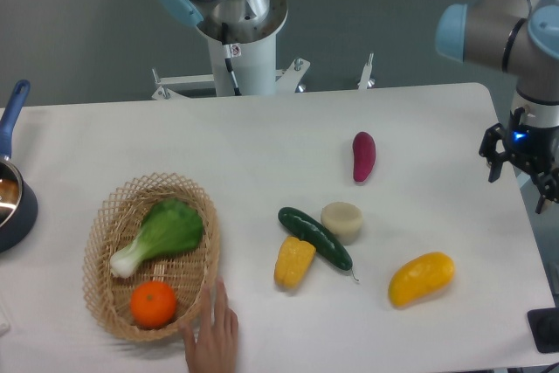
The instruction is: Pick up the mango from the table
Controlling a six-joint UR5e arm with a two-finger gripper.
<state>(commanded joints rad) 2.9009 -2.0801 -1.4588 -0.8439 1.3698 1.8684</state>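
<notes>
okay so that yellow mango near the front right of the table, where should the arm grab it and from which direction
Probably best to grip the mango across its fat middle, coming straight down from above. It lies flat on the table, long axis tilted up to the right, so the fingers should close across the narrow width. Nothing touches it; the cucumber lies well to its left. The end effector hangs at the right edge.

There is a single fixed view, set high over the near edge of the bench (262, 137) and tilted down, facing the arm's white base column (244, 50) at the far side. It stands back enough to take in nearly the whole white top, far right corner included. The near edge runs out of frame, as does the left end, where a dark pan (13, 203) is cut off. The tool (522, 163) hangs at the right border, its arm cropped at the top.
</notes>
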